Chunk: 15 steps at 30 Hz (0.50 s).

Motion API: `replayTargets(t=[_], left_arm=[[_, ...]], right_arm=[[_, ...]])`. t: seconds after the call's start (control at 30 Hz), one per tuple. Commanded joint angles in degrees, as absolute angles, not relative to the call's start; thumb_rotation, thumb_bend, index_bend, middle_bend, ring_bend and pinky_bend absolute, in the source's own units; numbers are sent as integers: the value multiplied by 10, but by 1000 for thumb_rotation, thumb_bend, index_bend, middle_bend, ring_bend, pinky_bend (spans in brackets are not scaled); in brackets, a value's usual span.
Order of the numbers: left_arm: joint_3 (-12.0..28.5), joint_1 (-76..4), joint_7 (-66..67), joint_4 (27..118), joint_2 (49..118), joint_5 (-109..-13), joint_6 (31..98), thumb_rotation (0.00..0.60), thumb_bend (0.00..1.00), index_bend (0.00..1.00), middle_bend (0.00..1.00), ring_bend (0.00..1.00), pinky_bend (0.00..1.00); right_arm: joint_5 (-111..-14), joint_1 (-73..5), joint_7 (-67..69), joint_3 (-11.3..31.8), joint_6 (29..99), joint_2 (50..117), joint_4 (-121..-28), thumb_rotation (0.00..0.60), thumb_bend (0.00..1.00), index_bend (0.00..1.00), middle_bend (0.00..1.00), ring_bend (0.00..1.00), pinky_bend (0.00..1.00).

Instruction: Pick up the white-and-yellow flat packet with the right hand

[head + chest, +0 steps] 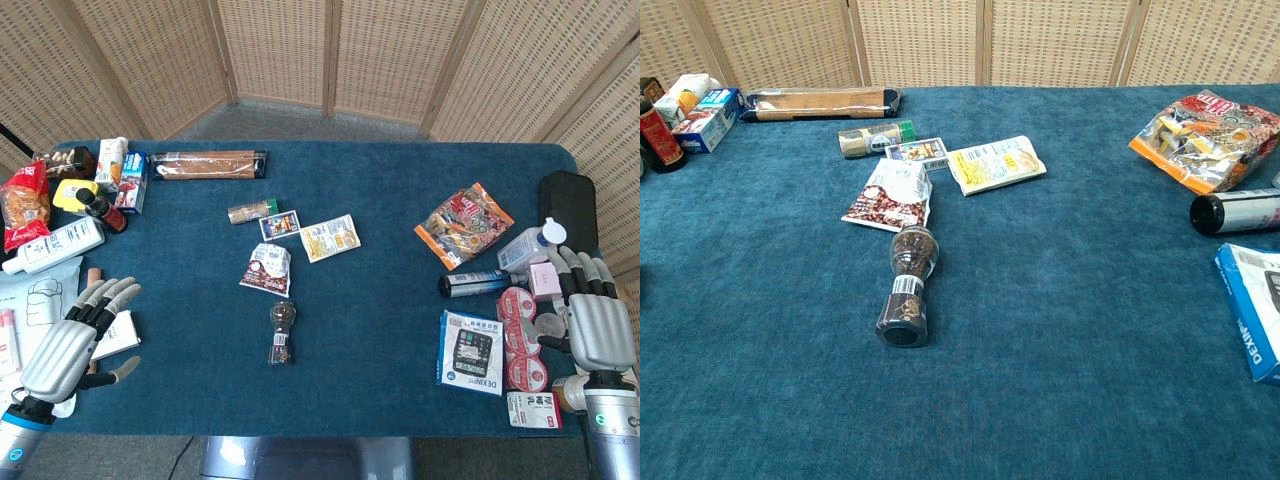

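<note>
The white-and-yellow flat packet (pixel 330 238) (pixel 996 164) lies flat near the middle of the blue table, right of a small card. My right hand (pixel 597 318) hovers open at the table's right edge, far to the right of the packet, above red-lidded cups. At the left front corner my left hand (pixel 72 338) is open with its fingers spread over white papers. Neither hand shows in the chest view.
Beside the packet lie a small card (pixel 279 223), a green-capped tube (pixel 250 211), a coffee pouch (pixel 267 269) and a pepper grinder (pixel 283 334). To the right are a snack bag (pixel 464 224), a dark can (pixel 474 283) and a white-blue box (pixel 470 352). Bottles and cartons crowd the left edge.
</note>
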<state>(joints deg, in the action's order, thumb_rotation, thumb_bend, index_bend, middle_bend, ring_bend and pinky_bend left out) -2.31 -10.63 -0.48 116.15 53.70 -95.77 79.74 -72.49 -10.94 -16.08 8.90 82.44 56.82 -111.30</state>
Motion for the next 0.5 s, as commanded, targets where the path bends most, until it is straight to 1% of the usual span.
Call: replayTargets(t=[0.03, 0.5], left_arm=[[-23, -106, -5, 1162, 537, -960, 797, 600, 303, 0, 0, 0, 0], [-24, -105, -8, 1161, 532, -967, 799, 600, 304, 0, 0, 0, 0]], right_arm=[[-726, -109, -159, 88, 824, 569, -1113, 502, 231, 0, 0, 0, 0], [-741, -107, -153, 86, 824, 569, -1114, 501, 232, 0, 0, 0, 0]])
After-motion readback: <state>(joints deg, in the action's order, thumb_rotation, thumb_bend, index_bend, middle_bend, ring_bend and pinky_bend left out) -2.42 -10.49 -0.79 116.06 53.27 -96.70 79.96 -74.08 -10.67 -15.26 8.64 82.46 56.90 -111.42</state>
